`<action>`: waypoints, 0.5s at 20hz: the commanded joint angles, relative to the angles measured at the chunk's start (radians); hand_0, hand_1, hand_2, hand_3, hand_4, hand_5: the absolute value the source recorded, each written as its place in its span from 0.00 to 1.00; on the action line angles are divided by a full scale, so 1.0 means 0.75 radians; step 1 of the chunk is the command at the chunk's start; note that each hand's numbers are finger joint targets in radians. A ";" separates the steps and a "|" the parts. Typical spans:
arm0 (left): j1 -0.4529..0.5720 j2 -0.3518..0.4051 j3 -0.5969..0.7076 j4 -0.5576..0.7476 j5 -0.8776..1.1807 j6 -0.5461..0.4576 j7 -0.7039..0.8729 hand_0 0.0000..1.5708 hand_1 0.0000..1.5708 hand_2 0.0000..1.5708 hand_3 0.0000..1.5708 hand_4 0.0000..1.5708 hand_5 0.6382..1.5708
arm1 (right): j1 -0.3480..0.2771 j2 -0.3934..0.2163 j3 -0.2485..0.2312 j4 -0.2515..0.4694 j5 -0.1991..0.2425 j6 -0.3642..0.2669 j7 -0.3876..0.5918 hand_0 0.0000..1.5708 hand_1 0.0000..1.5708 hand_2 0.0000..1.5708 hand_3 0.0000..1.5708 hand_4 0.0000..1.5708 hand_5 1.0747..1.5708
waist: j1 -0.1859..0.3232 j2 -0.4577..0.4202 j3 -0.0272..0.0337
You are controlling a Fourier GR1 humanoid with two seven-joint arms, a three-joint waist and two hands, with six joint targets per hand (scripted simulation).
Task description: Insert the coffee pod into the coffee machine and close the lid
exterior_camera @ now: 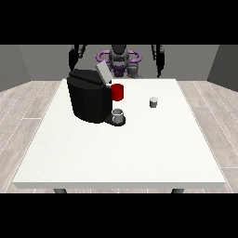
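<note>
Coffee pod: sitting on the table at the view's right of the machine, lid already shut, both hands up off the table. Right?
Not quite. The front view shows the lid open, tilted up above the coffee machine. The rest holds: the coffee pod sits on the table at the view's right of the machine, and both hands are off the table.

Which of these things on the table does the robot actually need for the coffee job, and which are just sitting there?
Needed for the job:
- coffee pod
- coffee machine
- its raised lid
- its red pod holder

Just there:
- grey cup on the machine's base
- white table
</note>
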 commanded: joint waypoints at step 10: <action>-0.098 0.183 0.126 0.073 -0.037 -0.113 -0.292 0.00 0.00 0.00 0.00 0.00 1.00 | -0.018 0.097 -0.058 -0.012 -0.058 -0.072 -0.096 0.00 0.00 0.00 0.00 0.06 1.00 | -0.053 0.026 0.0144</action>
